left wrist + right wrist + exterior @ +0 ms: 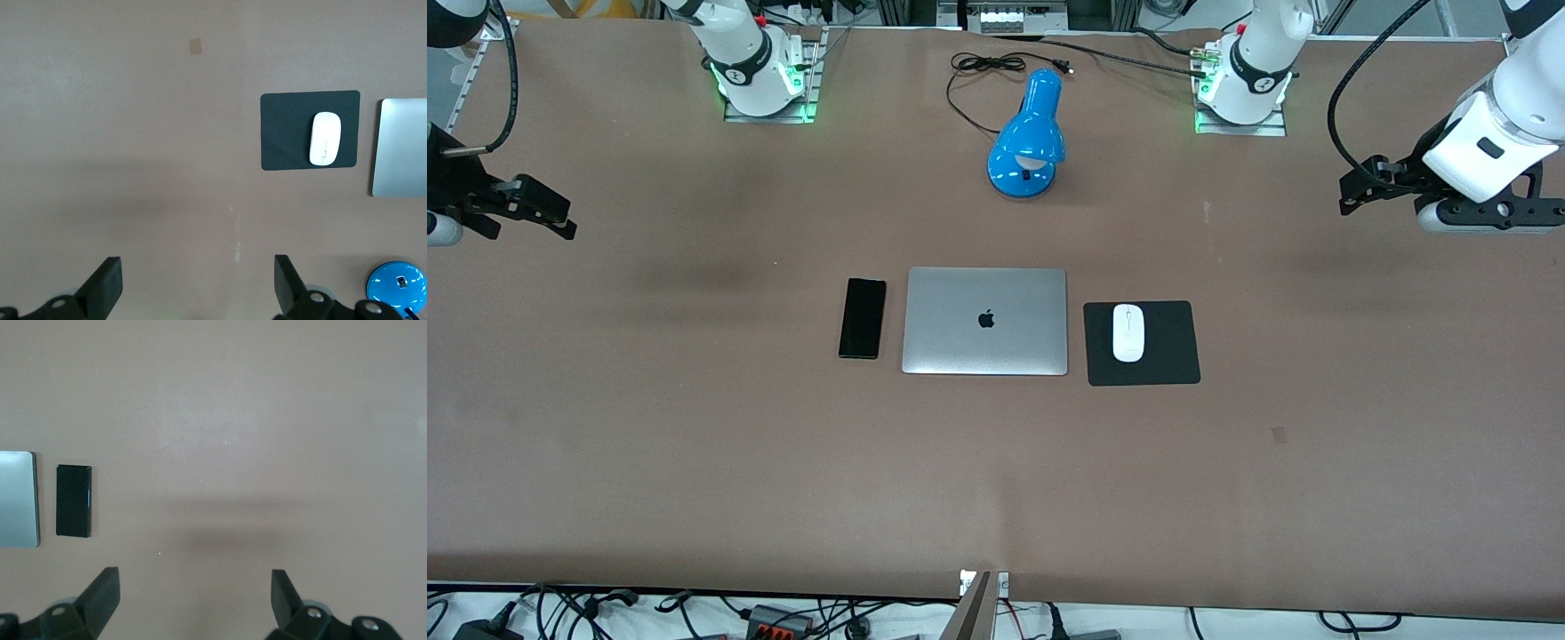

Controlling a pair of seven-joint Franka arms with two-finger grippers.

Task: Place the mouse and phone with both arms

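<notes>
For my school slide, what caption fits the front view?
Mouse on black mat, phone beside closed laptop; left gripper and right gripper open above bare table.

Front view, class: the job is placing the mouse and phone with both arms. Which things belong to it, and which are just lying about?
Belong: mouse, phone, left gripper, right gripper.
Lying about: laptop, mouse mat, blue lamp.

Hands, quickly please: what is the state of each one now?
Left hand: open, holding nothing, over bare table.
Right hand: open, holding nothing, over bare table.
</notes>
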